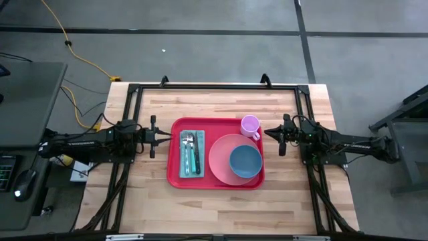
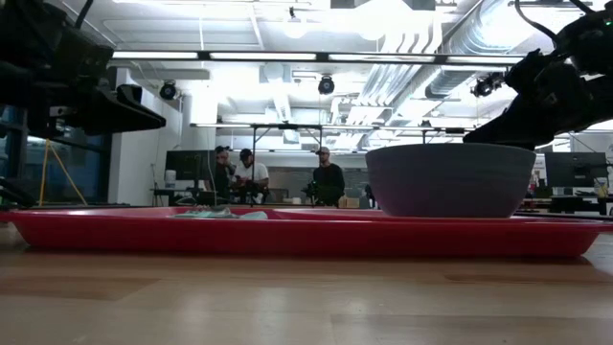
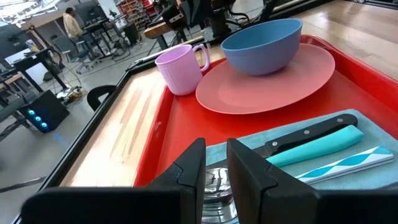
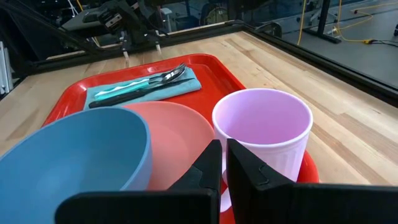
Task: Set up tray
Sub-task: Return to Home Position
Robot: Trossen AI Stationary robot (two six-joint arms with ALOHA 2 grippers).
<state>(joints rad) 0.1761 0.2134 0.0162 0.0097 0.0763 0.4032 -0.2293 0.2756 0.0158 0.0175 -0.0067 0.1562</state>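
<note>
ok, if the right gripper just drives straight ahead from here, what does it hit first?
Most likely the lilac mug on the tray: it sits dead ahead of the right gripper in its wrist view. How far off it is remains unclear.

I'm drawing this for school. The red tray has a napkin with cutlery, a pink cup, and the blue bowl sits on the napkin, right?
Not quite. The blue bowl sits on the pink plate, not on the napkin; the high view shows it. The red tray does hold the napkin with cutlery and the pink cup.
</note>
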